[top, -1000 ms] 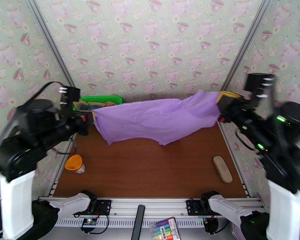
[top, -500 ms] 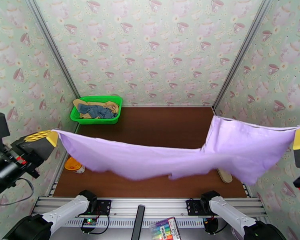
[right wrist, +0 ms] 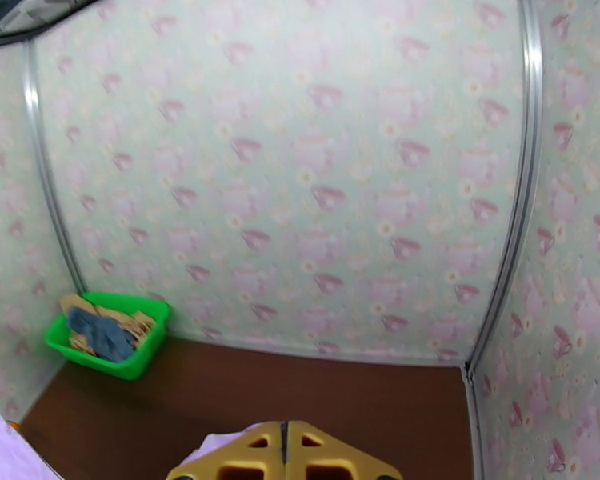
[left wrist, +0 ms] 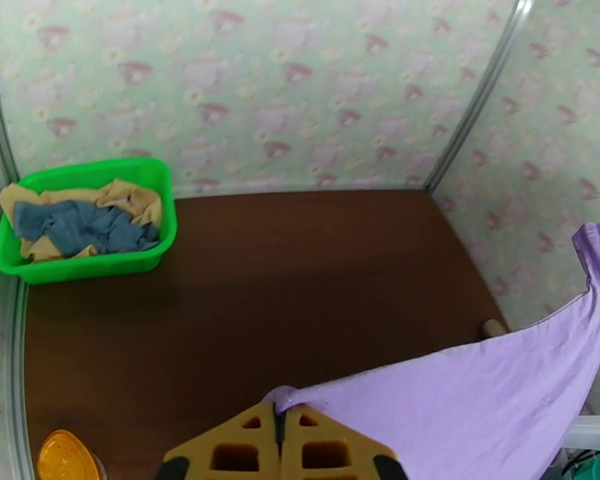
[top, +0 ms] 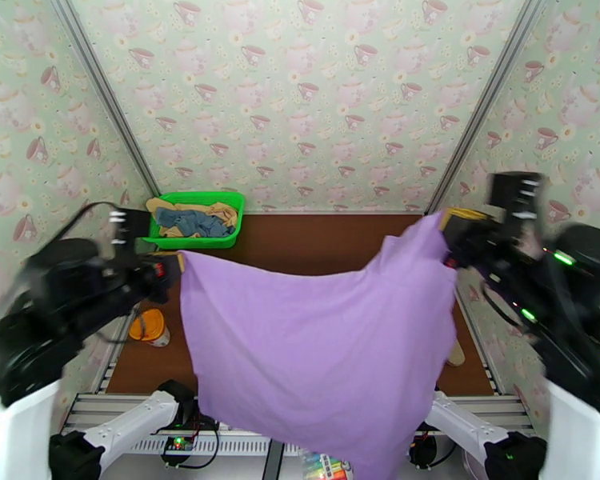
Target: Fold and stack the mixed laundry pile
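While the left gripper (left wrist: 280,410) had its fingers pressed flat together with a corner of the purple shirt (left wrist: 476,394) coming out right at the tips, the right gripper (right wrist: 284,430) was clamped the same way, with a bit of pale purple cloth bunched just beside its tips. So both were holding the shirt, up in the air. From above it hung between them like a curtain. The top edge sagged in the middle and the rest drooped down over the near half of the table (top: 316,242). I couldn't tell whether the bottom hem touched anything, or which corners they actually had. My read was thin, light, totally floppy cloth with zero stiffness. It goes wherever gravity and the swing take it, and it would fold over itself the second one corner went slack. It's not fragile or really slippery, but a pinch on one thin layer can creep out. I'd take hold at corners or hems where the fabric is doubled up, and hold the two grips well apart so it spreads. The blue shirt (top: 190,223) and tan shirt (top: 222,211) sat crumpled together in the basket (top: 192,240) at the far left corner, well away from both grippers. Those looked like the same soft stuff, so I'd pluck a top fold there.
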### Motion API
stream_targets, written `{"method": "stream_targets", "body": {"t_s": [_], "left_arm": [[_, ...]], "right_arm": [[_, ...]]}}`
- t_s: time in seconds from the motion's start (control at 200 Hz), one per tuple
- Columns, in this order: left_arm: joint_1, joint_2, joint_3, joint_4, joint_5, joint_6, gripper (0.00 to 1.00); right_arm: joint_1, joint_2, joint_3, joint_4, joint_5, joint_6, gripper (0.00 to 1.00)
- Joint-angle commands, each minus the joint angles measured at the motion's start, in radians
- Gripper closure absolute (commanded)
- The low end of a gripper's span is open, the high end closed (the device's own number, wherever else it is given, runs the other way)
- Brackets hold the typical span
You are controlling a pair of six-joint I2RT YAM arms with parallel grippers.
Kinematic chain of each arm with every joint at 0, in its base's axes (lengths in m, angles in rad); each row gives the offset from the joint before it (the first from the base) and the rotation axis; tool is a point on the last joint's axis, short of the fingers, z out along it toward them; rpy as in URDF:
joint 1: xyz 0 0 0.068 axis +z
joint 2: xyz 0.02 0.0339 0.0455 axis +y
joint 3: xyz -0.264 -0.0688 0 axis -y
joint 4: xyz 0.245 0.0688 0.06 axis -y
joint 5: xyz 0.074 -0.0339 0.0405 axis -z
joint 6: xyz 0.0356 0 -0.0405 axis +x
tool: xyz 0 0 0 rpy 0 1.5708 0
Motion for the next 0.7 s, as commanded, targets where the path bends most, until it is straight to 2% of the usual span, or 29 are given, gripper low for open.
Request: {"method": "stream_targets", "body": {"t_s": [0.0, 0.165, 0.316, 0.501, 0.691], "left_arm": [[0.006, 0.059, -0.122, 0.176, -0.103, 0.031, 1.00], [0.048, 0.206, -0.283, 0.369, -0.144, 0.067, 1.00], [0.121, 0.418, -0.338, 0.552, -0.102, 0.080, 1.00], [0.179, 0.724, -0.286, 0.720, -0.051, 0.096, 1.00], [0.214, 0.973, -0.145, 0.776, -0.038, 0.117, 1.00]], "right_arm": [[-0.002, 0.088, -0.143, 0.206, 0.070, -0.068, 1.00], [-0.032, 0.308, -0.303, 0.440, 0.071, -0.114, 1.00], [-0.099, 0.595, -0.288, 0.598, 0.036, -0.105, 1.00], [-0.135, 0.951, -0.092, 0.655, 0.033, -0.096, 1.00], [-0.140, 1.198, 0.141, 0.608, 0.064, -0.102, 1.00]]}}
